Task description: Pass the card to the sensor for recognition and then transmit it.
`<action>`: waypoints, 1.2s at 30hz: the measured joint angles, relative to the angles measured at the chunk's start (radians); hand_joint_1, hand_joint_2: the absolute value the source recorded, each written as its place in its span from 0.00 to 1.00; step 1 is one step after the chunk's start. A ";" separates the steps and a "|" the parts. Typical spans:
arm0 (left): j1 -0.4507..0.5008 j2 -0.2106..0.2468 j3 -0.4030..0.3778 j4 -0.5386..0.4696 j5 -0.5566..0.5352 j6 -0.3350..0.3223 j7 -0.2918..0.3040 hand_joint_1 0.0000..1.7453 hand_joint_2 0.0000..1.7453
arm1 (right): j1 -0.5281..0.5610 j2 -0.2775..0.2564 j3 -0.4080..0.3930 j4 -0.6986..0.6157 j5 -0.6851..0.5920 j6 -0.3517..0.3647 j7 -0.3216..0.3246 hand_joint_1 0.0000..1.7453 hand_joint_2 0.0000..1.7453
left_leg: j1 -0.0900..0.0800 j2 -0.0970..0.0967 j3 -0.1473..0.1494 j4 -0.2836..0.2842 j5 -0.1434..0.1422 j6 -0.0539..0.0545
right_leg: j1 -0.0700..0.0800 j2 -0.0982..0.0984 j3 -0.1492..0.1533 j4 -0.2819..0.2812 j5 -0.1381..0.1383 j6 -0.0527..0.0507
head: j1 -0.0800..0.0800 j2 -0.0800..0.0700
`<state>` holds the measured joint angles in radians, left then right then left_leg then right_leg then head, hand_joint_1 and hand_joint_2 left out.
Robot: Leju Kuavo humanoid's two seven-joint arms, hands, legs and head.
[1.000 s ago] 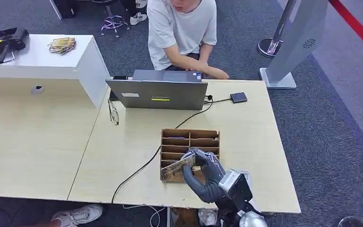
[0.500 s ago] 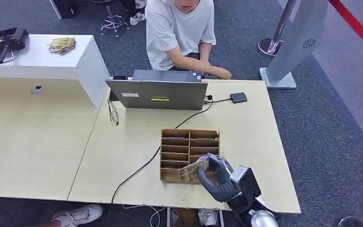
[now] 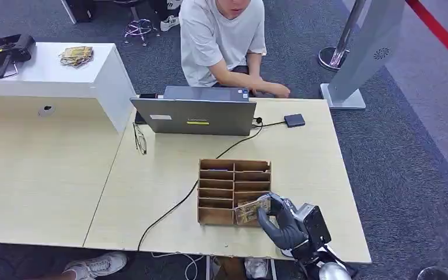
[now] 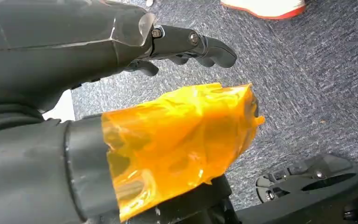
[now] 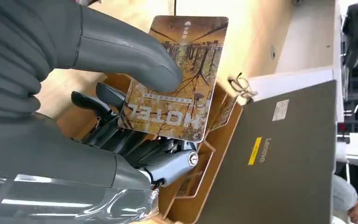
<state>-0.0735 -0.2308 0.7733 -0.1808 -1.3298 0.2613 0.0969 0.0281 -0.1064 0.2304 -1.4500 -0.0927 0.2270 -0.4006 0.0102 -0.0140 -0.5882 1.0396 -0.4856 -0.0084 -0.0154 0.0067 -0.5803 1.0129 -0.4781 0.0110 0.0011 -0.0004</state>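
Pinching the card (image 3: 252, 210) at the near right corner of the wooden rack (image 3: 234, 191), the right hand (image 3: 280, 220) has it free of the slots, I'd say ready for the sensor (image 3: 294, 120) beyond; the cable (image 3: 178, 204) and laptop (image 3: 193, 115) sit well left of that path. Left wrist view: left hand (image 4: 186, 44) hangs over carpet, fingers loosely curled on nothing; right wrist view: thumb (image 5: 121, 51) presses the card's face, rack and laptop behind.
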 joint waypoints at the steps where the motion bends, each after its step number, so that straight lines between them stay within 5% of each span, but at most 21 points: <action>1: 0.000 0.000 0.000 0.000 0.000 0.000 0.000 0.00 0.00 | 0.000 0.000 -0.005 0.003 0.000 0.000 0.000 1.00 1.00 | 0.000 0.000 0.000 0.000 0.000 0.000 | 0.000 0.000 0.000 0.000 0.000 0.000 | 0.000 0.000; 21: 0.000 0.000 0.000 0.000 0.002 0.000 0.000 0.00 0.00 | 0.017 -0.019 -0.067 0.045 0.000 0.000 0.001 1.00 1.00 | 0.000 0.000 0.000 0.000 0.000 0.000 | 0.000 0.000 0.000 0.000 0.000 0.000 | 0.000 0.000; 36: 0.000 0.000 0.010 0.000 0.008 0.001 0.000 0.00 0.00 | 0.067 -0.054 -0.191 0.088 0.024 -0.001 0.004 1.00 1.00 | 0.000 0.000 0.000 0.000 0.000 0.000 | 0.000 0.000 0.000 0.000 0.000 0.000 | 0.000 0.000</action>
<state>-0.0732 -0.2308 0.7832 -0.1808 -1.3222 0.2621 0.0969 0.0949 -0.1606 0.0396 -1.3615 -0.0683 0.2262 -0.3964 0.0102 -0.0141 -0.5883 1.0396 -0.4857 -0.0084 -0.0154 0.0067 -0.5804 1.0128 -0.4781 0.0110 0.0011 -0.0004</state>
